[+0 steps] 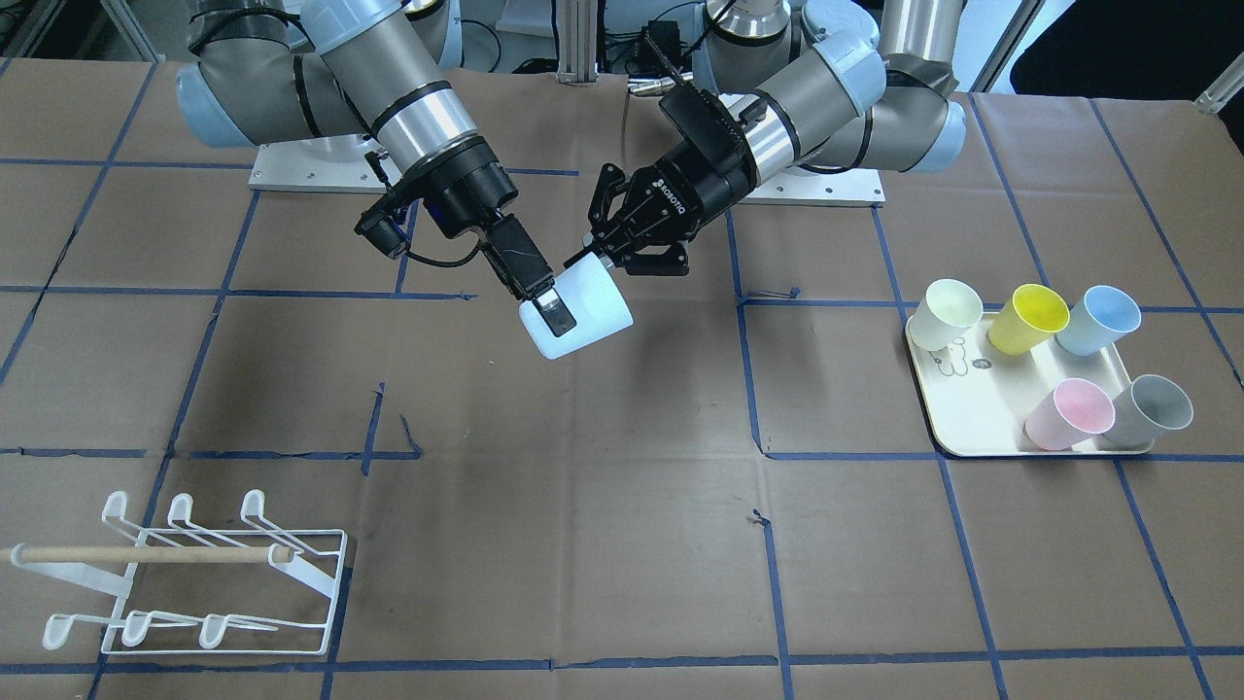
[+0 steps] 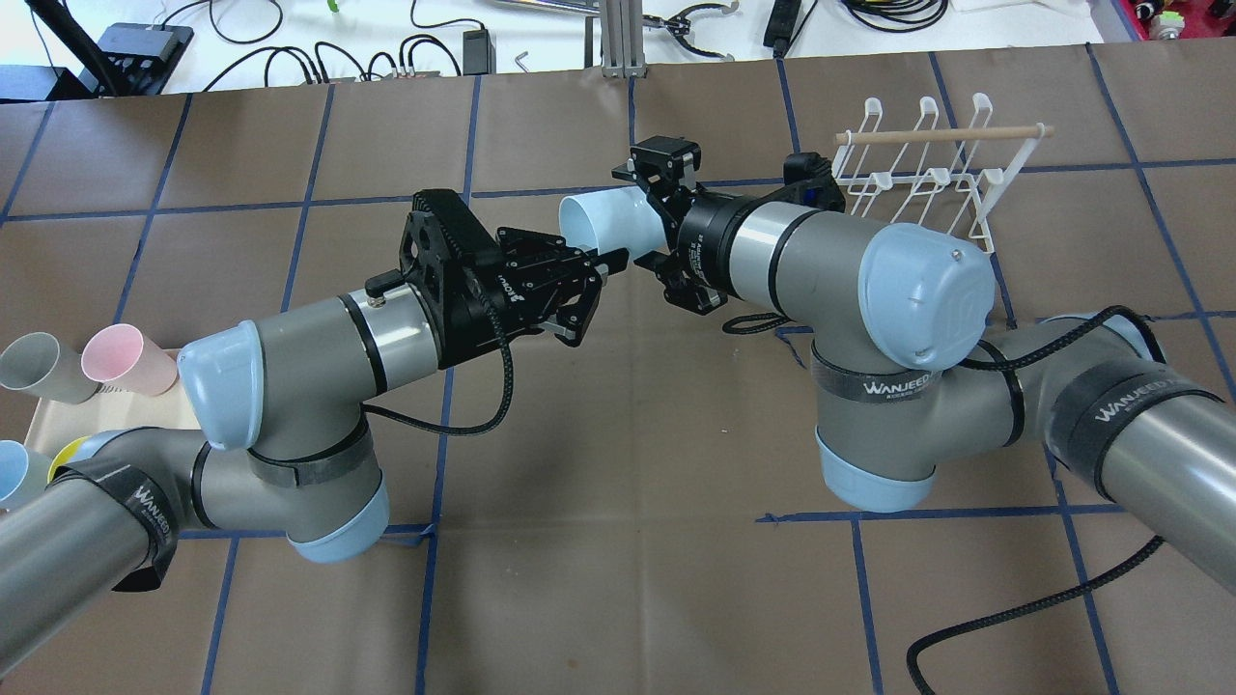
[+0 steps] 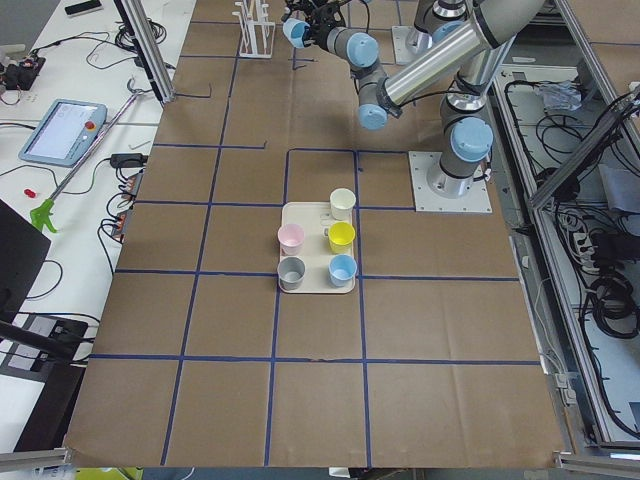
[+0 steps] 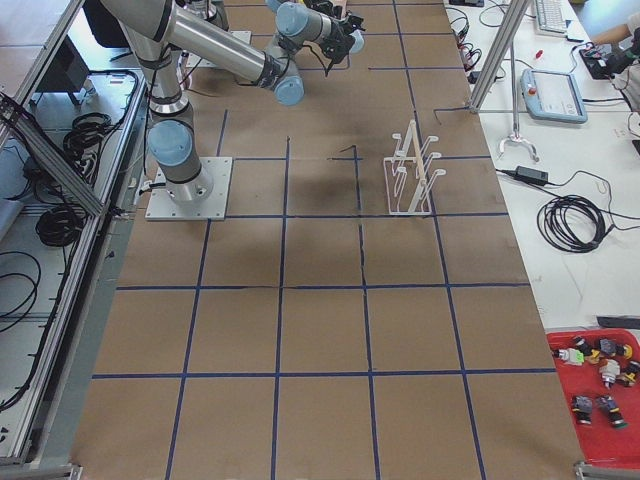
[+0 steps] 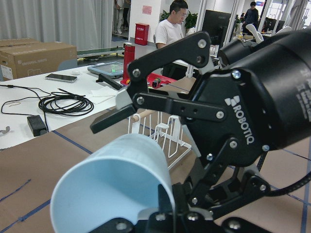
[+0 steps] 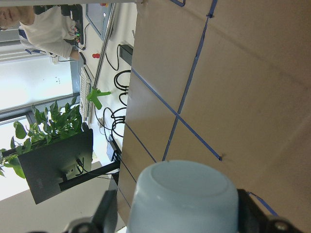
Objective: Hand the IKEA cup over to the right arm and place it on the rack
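The pale blue IKEA cup (image 1: 595, 309) hangs on its side above the middle of the table, between the two arms. My right gripper (image 1: 567, 319) is closing on it from the base end, still wide open, with one finger pad (image 1: 554, 313) beside its wall. In the right wrist view the cup's base (image 6: 187, 199) fills the space between the fingers. My left gripper (image 2: 594, 294) is at the cup's rim with its jaws shut on the thin wall there. The white wire rack (image 1: 194, 583) with its wooden rod stands empty near the table's far edge on the right arm's side (image 2: 927, 174).
A cream tray (image 1: 972, 418) holds several coloured cups on the left arm's side (image 3: 315, 285). Cables and tools lie beyond the table's far edge (image 2: 435, 48). People stand in the background of the left wrist view.
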`<action>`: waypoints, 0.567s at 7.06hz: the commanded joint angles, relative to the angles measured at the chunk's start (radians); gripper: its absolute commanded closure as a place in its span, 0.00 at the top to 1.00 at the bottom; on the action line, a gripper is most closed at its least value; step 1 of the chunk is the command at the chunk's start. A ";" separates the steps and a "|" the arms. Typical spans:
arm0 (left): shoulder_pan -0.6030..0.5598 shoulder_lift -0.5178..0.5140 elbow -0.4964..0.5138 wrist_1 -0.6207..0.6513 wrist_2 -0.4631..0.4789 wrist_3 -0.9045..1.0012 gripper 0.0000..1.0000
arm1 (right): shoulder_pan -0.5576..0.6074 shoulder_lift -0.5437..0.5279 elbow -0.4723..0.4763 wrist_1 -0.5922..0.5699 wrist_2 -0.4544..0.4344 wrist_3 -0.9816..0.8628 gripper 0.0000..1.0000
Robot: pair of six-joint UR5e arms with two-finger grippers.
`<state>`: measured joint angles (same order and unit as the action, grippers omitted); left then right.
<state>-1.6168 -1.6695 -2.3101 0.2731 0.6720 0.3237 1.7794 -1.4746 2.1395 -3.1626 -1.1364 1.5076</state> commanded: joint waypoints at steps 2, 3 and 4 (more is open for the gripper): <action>0.000 -0.001 0.001 0.000 0.000 0.000 0.03 | 0.000 0.000 -0.003 -0.001 0.004 -0.015 0.49; 0.000 -0.001 0.006 -0.002 0.000 0.001 0.17 | 0.000 0.000 -0.004 -0.001 0.004 -0.015 0.45; 0.000 -0.004 0.008 -0.002 0.001 -0.005 0.39 | 0.000 0.000 -0.004 -0.001 0.004 -0.015 0.41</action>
<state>-1.6170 -1.6717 -2.3055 0.2718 0.6721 0.3232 1.7794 -1.4743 2.1358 -3.1632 -1.1321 1.4930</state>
